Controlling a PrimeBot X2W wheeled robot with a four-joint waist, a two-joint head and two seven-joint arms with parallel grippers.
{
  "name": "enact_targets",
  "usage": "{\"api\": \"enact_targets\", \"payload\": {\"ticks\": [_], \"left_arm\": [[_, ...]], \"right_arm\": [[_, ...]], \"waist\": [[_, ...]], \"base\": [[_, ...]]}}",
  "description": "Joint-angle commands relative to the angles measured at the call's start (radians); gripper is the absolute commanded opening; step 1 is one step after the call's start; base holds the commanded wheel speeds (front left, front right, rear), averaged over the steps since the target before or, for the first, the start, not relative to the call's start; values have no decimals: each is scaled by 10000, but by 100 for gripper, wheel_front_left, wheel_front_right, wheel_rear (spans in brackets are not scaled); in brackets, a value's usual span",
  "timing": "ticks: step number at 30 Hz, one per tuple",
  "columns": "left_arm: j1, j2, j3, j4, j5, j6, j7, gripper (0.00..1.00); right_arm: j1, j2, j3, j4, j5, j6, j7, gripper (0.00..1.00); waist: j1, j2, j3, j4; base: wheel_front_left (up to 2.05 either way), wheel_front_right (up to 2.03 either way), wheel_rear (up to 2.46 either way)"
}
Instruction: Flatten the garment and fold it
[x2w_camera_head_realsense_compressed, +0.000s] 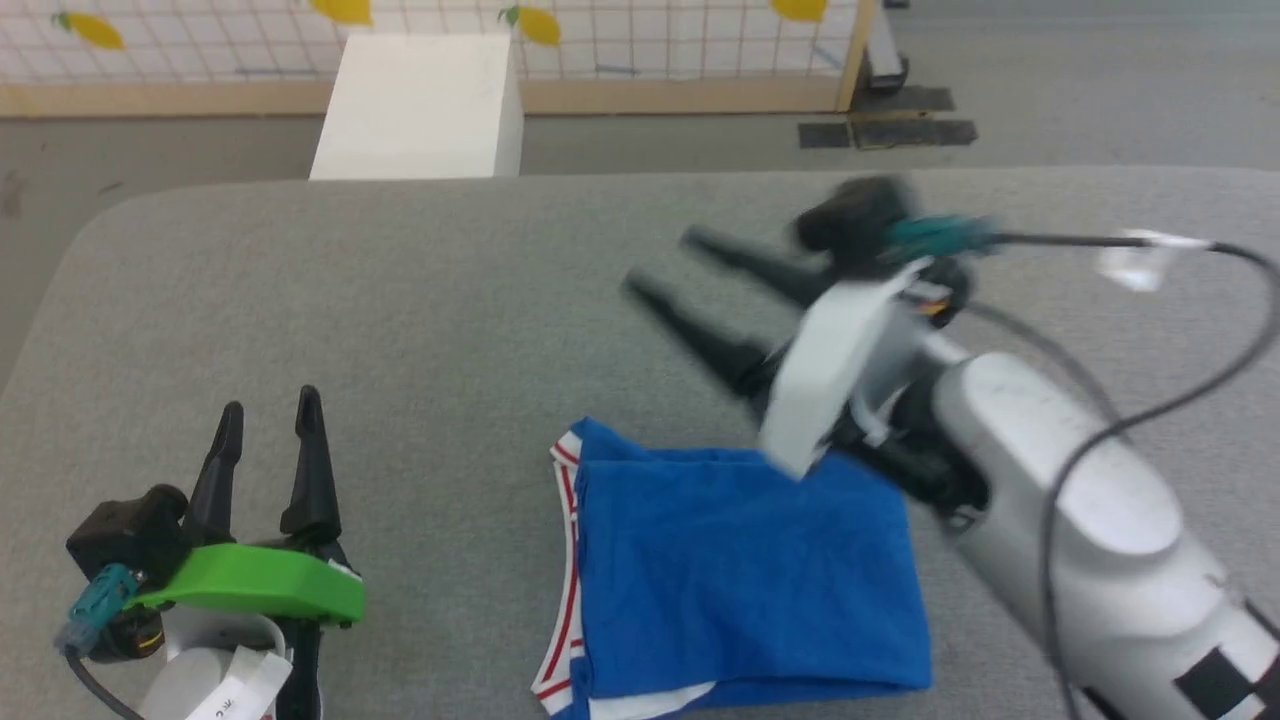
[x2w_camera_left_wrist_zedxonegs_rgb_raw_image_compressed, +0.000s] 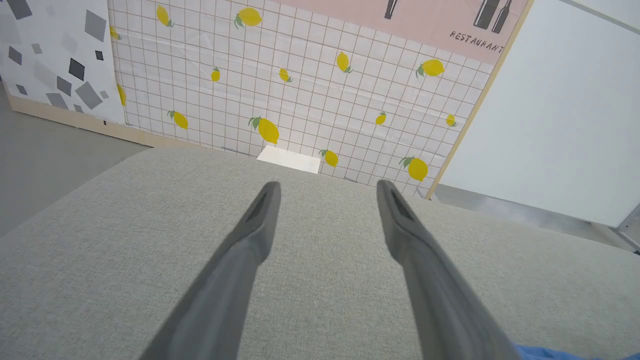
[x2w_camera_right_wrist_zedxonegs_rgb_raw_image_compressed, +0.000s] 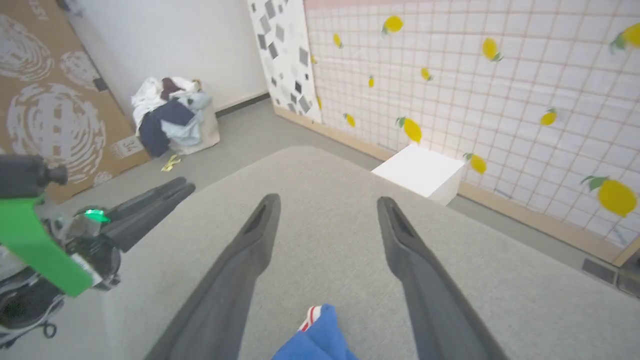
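While the blue jersey lies folded square on the nubby grey counter, the left gripper and right gripper keep their jaws spread (right wrist view: a clothes heap).

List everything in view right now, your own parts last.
garment: one, royal blue with red-striped white trim, folded on the padded surface near its front edge.
padded surface: one, grey, under the garment.
box: one, white, on the floor past the far edge.
lemon-print panel: one, white with yellow lemons, behind the box.
clothes pile: one, white and navy, on the floor by the wall.
left claw: one, dark, open, lower left over the surface.
right claw: one, dark, open, just beyond the garment.
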Motion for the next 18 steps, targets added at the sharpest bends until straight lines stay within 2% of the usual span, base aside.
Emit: {"api": "enact_targets", "payload": {"ticks": [1,8,12,18], "left_arm": [[121,63,19,-31,93,46,-53,100],[414,75,68,-54,176,172,-71,100],[567,88,59,-67,246,248,-77,100],[675,84,78,-121,376,395,-87,100]], "right_arm": [[85,-46,-348,24,-102,-15,-414,100],[939,-293,-2214,35,-1192,-15,-2808,100],[1874,-307,-3704,13,-1965,-15,-4044,100],[3359,161,-5931,-279,-3280,-15,-4751,100]], "waist": [[0,-1,-343,-335],[0,-1,-745,-572],[0,-1,-948,-595],[0,-1,-1071,-585]], "base": [[0,0,0],[0,0,0],[0,0,0],[0,0,0]]}}
